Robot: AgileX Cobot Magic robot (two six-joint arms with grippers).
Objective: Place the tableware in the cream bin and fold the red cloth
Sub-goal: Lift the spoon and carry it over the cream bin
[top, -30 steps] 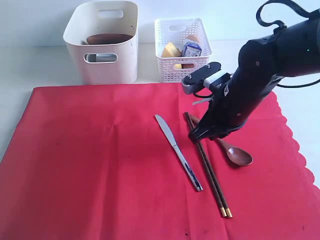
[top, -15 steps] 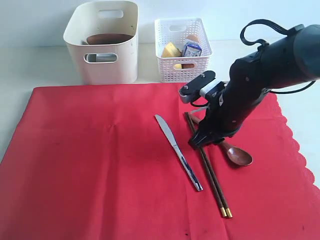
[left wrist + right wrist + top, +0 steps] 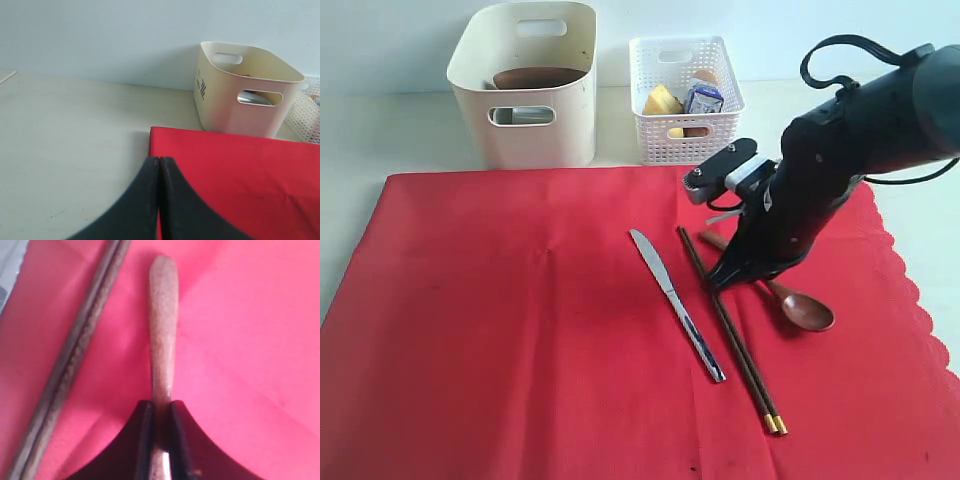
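The dark wooden spoon (image 3: 807, 311) lies on the red cloth (image 3: 520, 330), and my right gripper (image 3: 730, 275) is shut on its handle (image 3: 163, 330), jaws low against the fabric (image 3: 160, 407). Just beside it lie the chopsticks (image 3: 730, 335) (image 3: 75, 355), and further left the silver knife (image 3: 675, 300). The cream bin (image 3: 525, 140) stands behind the cloth with the brown plate (image 3: 535, 77) inside. My left gripper (image 3: 159, 160) is shut and empty, above the cloth's edge (image 3: 240, 175) with the bin (image 3: 235, 110) ahead of it; the exterior view does not show it.
A white lattice basket (image 3: 685, 140) holding food and a milk packet (image 3: 703, 97) stands right of the cream bin. The cloth's scalloped edge (image 3: 910, 290) runs down the right side. Pale tabletop (image 3: 75, 150) surrounds the cloth.
My right gripper lowered over the spoon handle and closed on it. The spoon and the chopsticks shifted slightly on the cloth.
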